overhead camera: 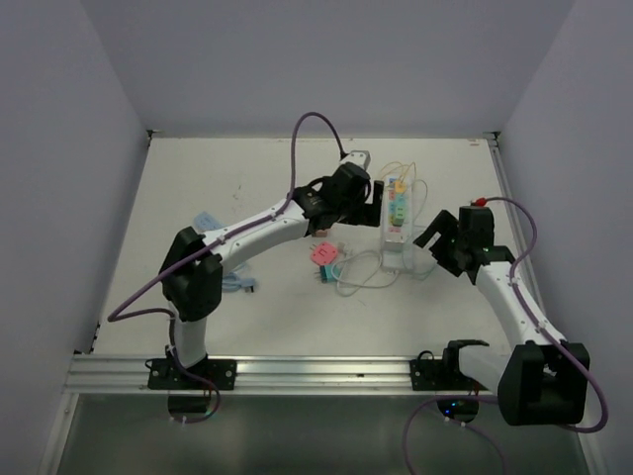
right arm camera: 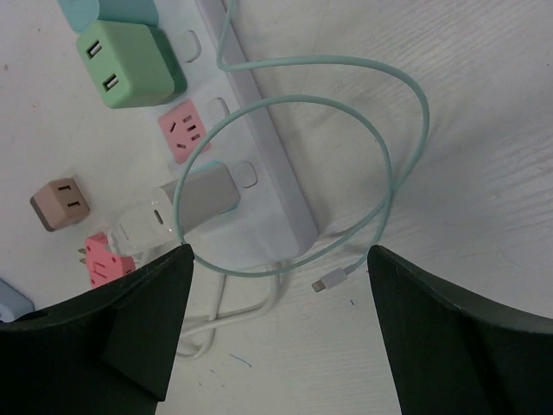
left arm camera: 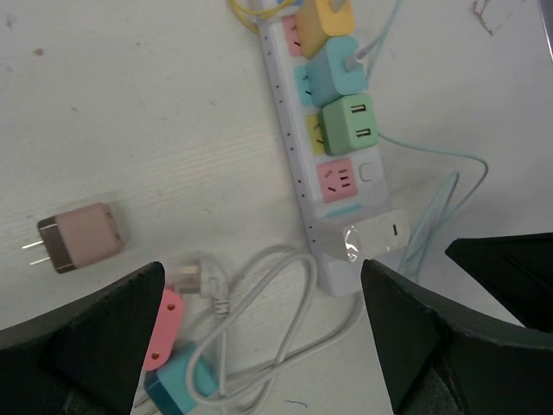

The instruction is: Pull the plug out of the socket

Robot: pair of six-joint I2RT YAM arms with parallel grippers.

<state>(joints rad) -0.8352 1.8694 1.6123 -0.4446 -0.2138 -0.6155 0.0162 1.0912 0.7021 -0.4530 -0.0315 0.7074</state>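
at the bottom corners of the left wrist view, the left fingers stand spread wide and hold nothing; a pink adapter, a teal adapter and a coil of white cord lie on the counter between them. in the right wrist view the right fingers are likewise parted and empty, hanging over a loop of teal cable. just above both pairs lies the power strip, running up the middle of the frame. a white plug sits in its lowest socket, an empty pink socket comes next, and then a green plug, a teal plug and a yellow plug sit seated in a row. a brownish adapter lies loose at the left, well apart from the strip. the white plug looks like the nearest candidate, though any seated one would serve the task. to do the step well, one pair of fingers should probably pin the strip flat while the other closes on the plug's solid body, not on its lead. the pull should go straight up along the prongs without rocking, or the light strip may lift with it. the teal cable crosses the white plug in the right wrist view, so the fingers should come down clear of that loop.
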